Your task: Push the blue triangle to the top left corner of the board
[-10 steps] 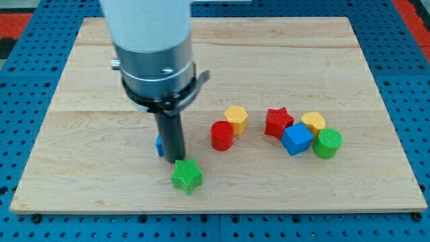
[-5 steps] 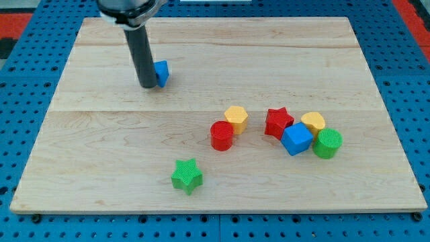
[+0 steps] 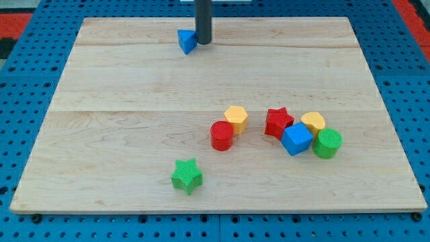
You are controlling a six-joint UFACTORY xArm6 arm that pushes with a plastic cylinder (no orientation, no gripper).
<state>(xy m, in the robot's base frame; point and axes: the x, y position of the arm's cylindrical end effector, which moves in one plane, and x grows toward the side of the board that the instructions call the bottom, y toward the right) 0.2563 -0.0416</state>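
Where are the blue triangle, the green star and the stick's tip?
blue triangle (image 3: 187, 41), camera view, middle of its face.
green star (image 3: 186, 176), camera view, middle of its top.
my tip (image 3: 203, 43), camera view, the rod's very end, just right of the triangle.

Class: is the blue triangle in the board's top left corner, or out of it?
Out: the blue triangle block sits near the wooden board's top edge, beside my tip.

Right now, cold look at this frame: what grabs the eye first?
The dark rod coming down at the view's top, my tip against the right side of the small blue triangle block near the wooden board's top edge, left of centre. Next, the tight cluster at the right: red star, blue cube, yellow block, green cylinder. A green star sits alone near the bottom.
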